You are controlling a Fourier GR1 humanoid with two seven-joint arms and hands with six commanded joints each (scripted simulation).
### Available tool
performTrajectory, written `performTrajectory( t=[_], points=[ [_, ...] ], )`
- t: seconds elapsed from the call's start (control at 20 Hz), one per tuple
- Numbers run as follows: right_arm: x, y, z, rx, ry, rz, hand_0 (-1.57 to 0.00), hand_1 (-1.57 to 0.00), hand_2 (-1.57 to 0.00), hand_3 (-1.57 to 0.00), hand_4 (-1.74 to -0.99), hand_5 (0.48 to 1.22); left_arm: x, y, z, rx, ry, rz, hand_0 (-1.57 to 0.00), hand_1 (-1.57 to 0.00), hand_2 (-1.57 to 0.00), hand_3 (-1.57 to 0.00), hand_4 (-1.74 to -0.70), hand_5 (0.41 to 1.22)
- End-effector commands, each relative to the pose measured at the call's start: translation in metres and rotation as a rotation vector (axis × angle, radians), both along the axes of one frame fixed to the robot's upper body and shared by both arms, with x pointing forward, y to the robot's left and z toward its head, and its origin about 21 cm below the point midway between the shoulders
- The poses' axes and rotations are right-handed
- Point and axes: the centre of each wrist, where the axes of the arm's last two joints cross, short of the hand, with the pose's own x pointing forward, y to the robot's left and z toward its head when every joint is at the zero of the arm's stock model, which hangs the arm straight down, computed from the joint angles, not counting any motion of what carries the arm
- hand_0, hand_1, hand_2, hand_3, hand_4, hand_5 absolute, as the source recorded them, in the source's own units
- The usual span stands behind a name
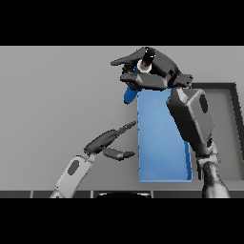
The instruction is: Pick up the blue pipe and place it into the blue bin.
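My right hand (pixel 155 69) is raised at the far end of the blue bin (pixel 162 138), fingers curled round the blue pipe (pixel 129 93). The pipe hangs from the hand, its pale open end showing between the fingers and its blue lower end sticking out just past the bin's far left corner. The bin is a long blue tray lying lengthwise on the grey table (pixel 57 105); my right forearm crosses over its right side. My left hand (pixel 107 140) hovers left of the bin near its middle, fingers straight and pointing towards it, holding nothing.
A dark-rimmed grey tray (pixel 224 124) lies to the right of the blue bin, partly hidden by my right arm. Bare grey table stretches to the left and far side.
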Motion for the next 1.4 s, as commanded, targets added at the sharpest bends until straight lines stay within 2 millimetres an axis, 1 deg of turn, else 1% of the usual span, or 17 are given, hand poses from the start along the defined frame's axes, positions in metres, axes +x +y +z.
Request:
performTrajectory(
  t=[0.0,0.1,0.2,0.25,0.4,0.45,0.55,0.6,0.85,0.95,1.0,1.05,1.1,1.15,1.2,1.25,1.35],
  points=[
    [0.009,-0.006,0.002,-0.004,0.013,-0.049,-1.57,-1.57,-1.57,-1.57,-1.497,1.221,0.003,0.002,0.005,-0.003,-0.015,0.006,0.0,0.0,0.0,0.0,-0.9,0.487],
    [0.025,-0.019,-0.004,-0.039,0.038,-0.139,-1.57,-1.57,-1.57,-1.57,-1.498,1.221,0.004,0.002,0.008,0.008,-0.008,0.002,0.0,0.0,0.0,0.0,-0.89,0.485],
    [0.046,-0.039,-0.019,-0.062,0.103,-0.244,-1.57,-1.57,-1.57,-1.57,-1.498,1.221,0.004,0.006,0.006,0.012,-0.004,0.01,0.0,0.0,0.0,0.0,-0.89,0.483],
    [0.053,-0.046,-0.029,-0.072,0.145,-0.272,-1.57,-1.57,-1.57,-1.57,-1.498,1.221,0.006,0.005,0.007,0.006,-0.004,0.008,0.0,0.0,0.0,0.0,-0.89,0.482],
    [0.071,-0.07,-0.076,-0.139,0.27,-0.384,-1.57,-1.57,-1.57,-1.57,-1.499,1.221,0.005,0.007,0.009,0.018,-0.014,0.011,0.0,0.0,0.0,0.0,-0.88,0.482],
    [0.071,-0.077,-0.085,-0.147,0.302,-0.413,-1.57,-1.57,-1.57,-1.57,-1.499,1.221,0.006,0.007,0.007,0.017,-0.003,0.013,0.0,0.0,0.0,0.0,-0.88,0.482],
    [0.069,-0.089,-0.116,-0.201,0.392,-0.472,-1.57,-1.57,-1.57,-1.57,-1.499,1.221,0.006,0.008,0.005,0.016,-0.011,0.016,0.0,0.0,0.0,0.0,-0.87,0.483],
    [0.068,-0.091,-0.127,-0.232,0.425,-0.504,-1.57,-1.57,-1.57,-1.57,-1.499,1.221,0.008,0.008,0.004,0.025,-0.003,0.014,0.0,0.0,0.0,0.0,-0.87,0.483],
    [0.053,-0.106,-0.174,-0.369,0.634,-0.631,-1.57,-1.57,-1.57,-1.57,-1.499,1.221,0.002,0.01,0.001,-0.002,-0.009,0.004,0.0,0.0,0.0,0.0,-0.88,0.479],
    [0.049,-0.112,-0.191,-0.421,0.698,-0.659,-1.57,-1.57,-1.57,-1.02,-1.586,1.221,0.003,0.007,0.005,0.003,-0.014,0.005,0.0,0.0,0.0,0.0,-0.88,0.475],
    [0.048,-0.117,-0.202,-0.457,0.734,-0.668,-1.57,-1.57,-1.57,-0.82,-1.617,1.221,0.001,0.007,0.003,0.013,-0.01,0.005,0.0,0.0,0.0,0.0,-0.88,0.476],
    [0.046,-0.119,-0.208,-0.497,0.741,-0.665,-1.57,-1.57,-1.57,-0.68,-1.642,1.221,0.002,0.003,0.003,0.011,-0.006,0.004,0.0,0.0,0.0,0.0,-0.88,0.479],
    [0.046,-0.122,-0.217,-0.542,0.766,-0.674,-1.57,-1.57,-1.57,-0.62,-1.662,1.221,0.002,0.004,0.001,0.014,-0.002,0.005,0.0,0.0,0.0,0.0,-0.88,0.481],
    [0.045,-0.123,-0.224,-0.575,0.789,-0.68,-1.57,-1.57,-1.57,-0.81,-1.617,1.199,0.005,0.003,0.006,0.011,-0.01,0.01,0.0,0.0,0.0,0.0,-0.89,0.483],
    [0.046,-0.125,-0.234,-0.612,0.837,-0.694,-1.57,-1.51,-1.45,-0.96,-1.573,1.188,0.005,0.001,0.006,0.009,-0.008,0.007,0.0,0.0,0.0,0.0,-0.89,0.486],
    [0.049,-0.126,-0.241,-0.636,0.89,-0.707,-1.26,-1.21,-1.16,-0.77,-1.515,1.176,0.005,0.003,0.005,0.015,-0.012,0.006,0.0,0.0,0.0,0.0,-0.88,0.49],
    [0.049,-0.129,-0.252,-0.645,0.991,-0.703,-0.8,-0.77,-0.74,-0.49,-1.385,1.114,0.006,0.005,0.004,0.018,-0.012,0.004,0.0,0.0,0.0,0.0,-0.88,0.495]
  ],
)
